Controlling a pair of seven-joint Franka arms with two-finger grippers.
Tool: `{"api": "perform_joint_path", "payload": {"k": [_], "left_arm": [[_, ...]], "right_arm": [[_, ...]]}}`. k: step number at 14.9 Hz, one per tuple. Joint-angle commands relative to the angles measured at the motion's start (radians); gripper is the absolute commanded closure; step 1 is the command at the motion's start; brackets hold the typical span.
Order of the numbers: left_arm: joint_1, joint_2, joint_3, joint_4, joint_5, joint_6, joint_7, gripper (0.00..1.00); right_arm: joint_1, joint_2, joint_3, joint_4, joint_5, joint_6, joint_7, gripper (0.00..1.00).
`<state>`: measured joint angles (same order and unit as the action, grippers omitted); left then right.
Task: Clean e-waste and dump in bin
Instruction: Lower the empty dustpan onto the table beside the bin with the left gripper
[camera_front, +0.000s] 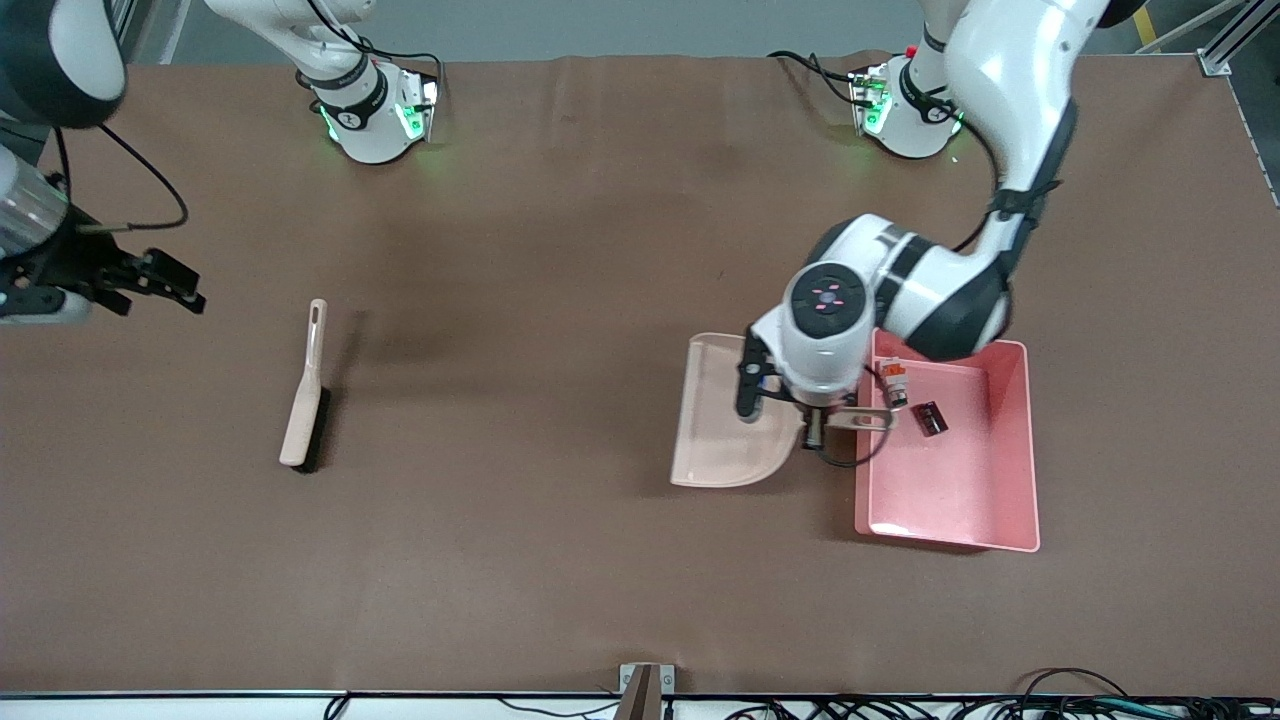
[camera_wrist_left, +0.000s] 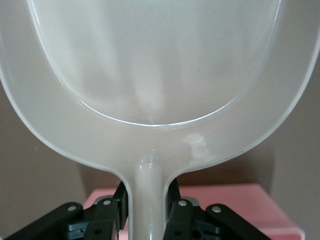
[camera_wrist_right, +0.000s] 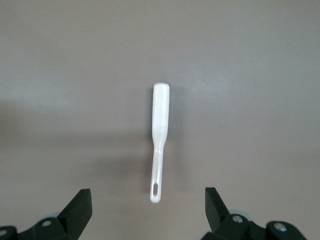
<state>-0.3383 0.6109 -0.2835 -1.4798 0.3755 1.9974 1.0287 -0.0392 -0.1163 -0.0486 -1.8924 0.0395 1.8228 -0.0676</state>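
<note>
The left tool (camera_front: 818, 425) is clamping the handle of the dustpan (camera_front: 725, 420), which is held above the surface (camera_front: 560, 250) just beside the bin (camera_front: 1010, 520), toward the right arm's end. In the left wrist view the fingers (camera_wrist_left: 121, 207) are seen pinching the thin handle stem from both sides, and the pan (camera_wrist_left: 160, 70) is showing no parts inside.

The e-waste is already lying in the bin: the white-grey piece (camera_front: 893, 380) near the wall at about 11 o'clock of the bin's middle, the dark block (camera_front: 932, 418) just beside it, toward the middle.

Both parts are judged to be light, rigid and too small for easy pinching; scooping is suiting them better. The dustpan is judged light, stiff and smooth, best gripped at the handle, as is being done.

The right tool (camera_front: 165, 280) is moving, spread wide, over the surface at its own end, above the brush (camera_wrist_right: 159, 142), whose slim handle is offering the natural hold.
</note>
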Motion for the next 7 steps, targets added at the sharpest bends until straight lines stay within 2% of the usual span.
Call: {"api": "perform_joint_path", "payload": {"k": [1,3,7], "left_arm": [[-0.068,0.059,0.010,0.053,-0.001,-0.002,-0.088,1.00],[-0.083,0.079,0.009,0.049,0.013,0.056,-0.125,1.00],[-0.130,0.095,0.007,0.045,0.040,0.095,-0.226,0.99]], "right_arm": [[-0.025,0.009,0.016,0.128,-0.020,-0.109,0.095,0.00],[-0.025,0.015,0.016,0.182,-0.018,-0.120,0.129,0.00],[-0.024,0.021,0.018,0.197,-0.020,-0.132,0.114,0.00]]}}
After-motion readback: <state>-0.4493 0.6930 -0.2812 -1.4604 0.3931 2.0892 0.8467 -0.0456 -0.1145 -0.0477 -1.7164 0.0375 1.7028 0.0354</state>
